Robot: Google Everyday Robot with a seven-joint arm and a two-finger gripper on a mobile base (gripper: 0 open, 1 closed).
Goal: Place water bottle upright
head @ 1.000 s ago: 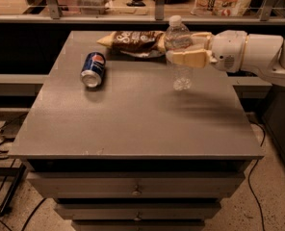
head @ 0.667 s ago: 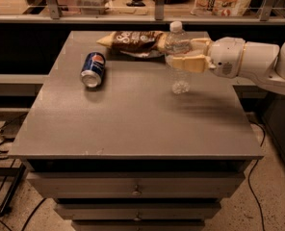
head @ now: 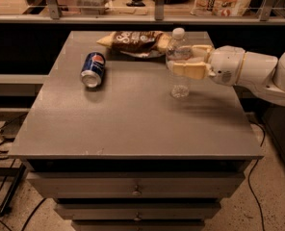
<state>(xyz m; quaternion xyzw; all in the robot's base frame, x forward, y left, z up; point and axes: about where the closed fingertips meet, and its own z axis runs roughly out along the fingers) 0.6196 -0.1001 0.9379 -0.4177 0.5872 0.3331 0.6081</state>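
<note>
The water bottle is clear ribbed plastic with a white cap. It stands upright on the grey table, right of centre toward the back. My gripper reaches in from the right on a white arm and is opening around the bottle's upper body, its tan fingers on either side. The label band is hidden behind the fingers. The bottle's base looks to be at the table surface.
A blue Pepsi can lies on its side at the back left. A brown snack bag lies at the back edge just behind the bottle. A shelf rail with goods runs behind the table. Drawers sit under the front edge.
The gripper and the bottle have shifted slightly left and down. The bottle stays upright between the fingers. The can and the bag have not moved.
</note>
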